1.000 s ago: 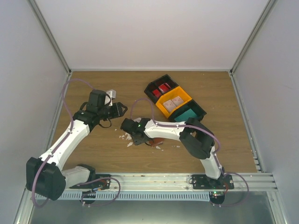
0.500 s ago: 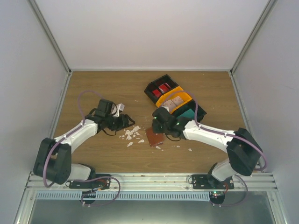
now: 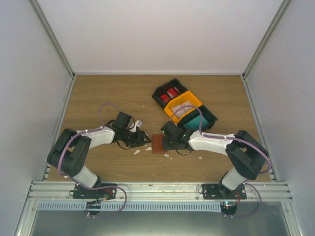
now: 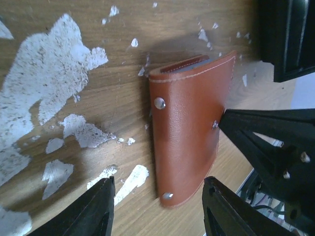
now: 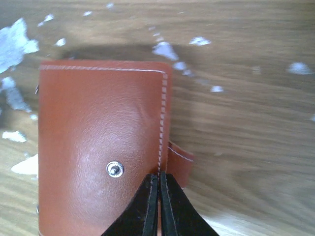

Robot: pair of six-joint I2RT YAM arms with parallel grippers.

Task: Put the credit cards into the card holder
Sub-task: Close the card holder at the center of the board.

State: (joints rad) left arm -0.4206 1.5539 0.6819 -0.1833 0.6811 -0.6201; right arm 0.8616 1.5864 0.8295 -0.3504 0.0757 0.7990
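The reddish-brown card holder (image 3: 157,144) is folded shut and held up off the wood. In the left wrist view the card holder (image 4: 189,128) has its lower end between my left gripper (image 4: 158,189), which is open and clear of it on both sides. My right gripper (image 5: 158,176) is shut, its tips gripping the card holder (image 5: 98,128) at the stitched edge beside the snap tab (image 5: 180,158). The credit cards sit in the bin tray: red ones (image 3: 169,93), whitish ones (image 3: 182,110) and a teal one (image 3: 198,122).
The black-and-orange bin tray (image 3: 204,110) stands just behind the right arm. Torn white scraps (image 3: 137,152) litter the wood around the holder, with larger white patches (image 4: 49,83) to its left. The side walls stand close on both sides.
My left gripper has moved right, up to the card holder's left side. My right gripper has moved over to the holder's right edge and gone from open to shut.
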